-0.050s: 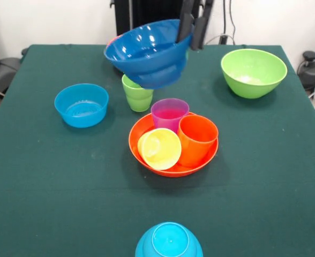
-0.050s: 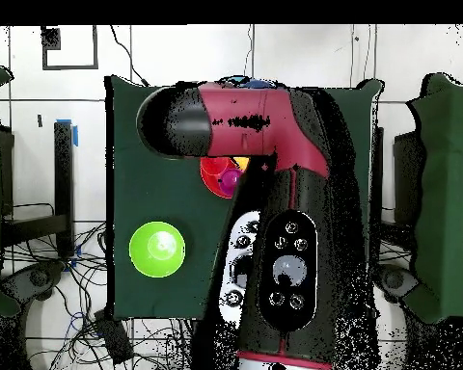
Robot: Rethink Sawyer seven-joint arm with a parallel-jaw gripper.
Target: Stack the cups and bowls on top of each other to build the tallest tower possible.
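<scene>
My gripper is high above the table's near edge and is shut on the rim of a dark blue bowl, which hangs tilted in the air. A green cup stands upright well behind it. At the table's middle an orange bowl holds an upright purple cup, an upright orange cup and a yellow cup lying on its side. In the overhead view the arm hides the gripper and part of the orange bowl.
A light blue bowl sits upright at the left. A lime green bowl stands at the far right. Another light blue bowl lies upside down at the near edge. A reddish rim peeks from behind the dark blue bowl.
</scene>
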